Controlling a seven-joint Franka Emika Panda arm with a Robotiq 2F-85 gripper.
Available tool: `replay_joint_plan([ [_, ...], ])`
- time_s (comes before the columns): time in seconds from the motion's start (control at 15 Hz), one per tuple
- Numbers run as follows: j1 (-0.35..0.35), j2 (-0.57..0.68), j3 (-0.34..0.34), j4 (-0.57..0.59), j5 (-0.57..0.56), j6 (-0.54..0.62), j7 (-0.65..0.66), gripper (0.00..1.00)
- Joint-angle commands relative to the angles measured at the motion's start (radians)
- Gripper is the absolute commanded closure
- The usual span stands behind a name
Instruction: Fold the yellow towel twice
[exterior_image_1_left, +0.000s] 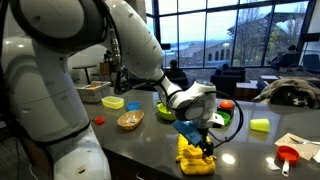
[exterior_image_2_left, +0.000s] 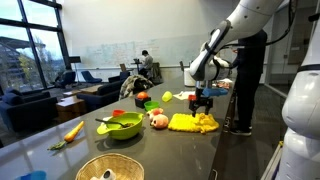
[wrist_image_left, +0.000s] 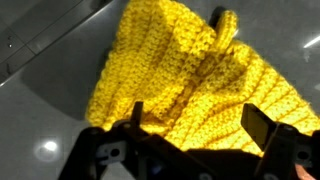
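In an exterior view, left to right: the white robot arm (exterior_image_1_left: 60, 80) fills the left side. On the dark tabletop (exterior_image_1_left: 140, 150) sit a flat yellow container (exterior_image_1_left: 113, 102), a small red item (exterior_image_1_left: 99, 121) and a wicker bowl (exterior_image_1_left: 130, 120). Next is a green bowl (exterior_image_1_left: 164, 111). The gripper (exterior_image_1_left: 203, 143) points down at the yellow towel (exterior_image_1_left: 195, 158), which is bunched near the front edge of the tabletop. Behind it is a second green bowl (exterior_image_1_left: 226, 119) with a red thing (exterior_image_1_left: 227, 104) at its rim. Further right are a yellow-green cup (exterior_image_1_left: 260, 125), then a red scoop (exterior_image_1_left: 288, 155) beside a paper sheet (exterior_image_1_left: 303, 143).

The opposite exterior view, left to right: a carrot (exterior_image_2_left: 73, 130), a wicker bowl (exterior_image_2_left: 108, 168) at the front edge and a green bowl (exterior_image_2_left: 122, 127) with a utensil in it. A pink toy (exterior_image_2_left: 158, 120) is just beside that bowl. The yellow towel (exterior_image_2_left: 190, 123) lies mostly flat, and the gripper (exterior_image_2_left: 204, 112) is down at its right end, touching or just above it; cannot tell which.

Wrist view: the ribbed yellow towel (wrist_image_left: 170, 75) fills most of the frame, with grey tabletop (wrist_image_left: 50, 60) showing at left. The gripper (wrist_image_left: 197, 117) enters from the bottom. Its fingers (wrist_image_left: 258, 125) are spread wide apart, with cloth lying between and under them and not pinched together.
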Motion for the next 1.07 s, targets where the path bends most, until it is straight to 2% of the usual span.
replay_joint_plan([
  [0.0, -0.003, -0.004, 0.002, 0.0, -0.026, 0.004, 0.004, 0.0],
  [0.27, -0.004, 0.012, 0.005, 0.019, -0.053, -0.019, 0.031, 0.0],
  [0.73, -0.056, 0.052, -0.017, 0.039, -0.133, 0.104, 0.121, 0.0],
  [1.0, -0.074, 0.068, -0.023, 0.053, -0.186, 0.124, 0.18, 0.0],
])
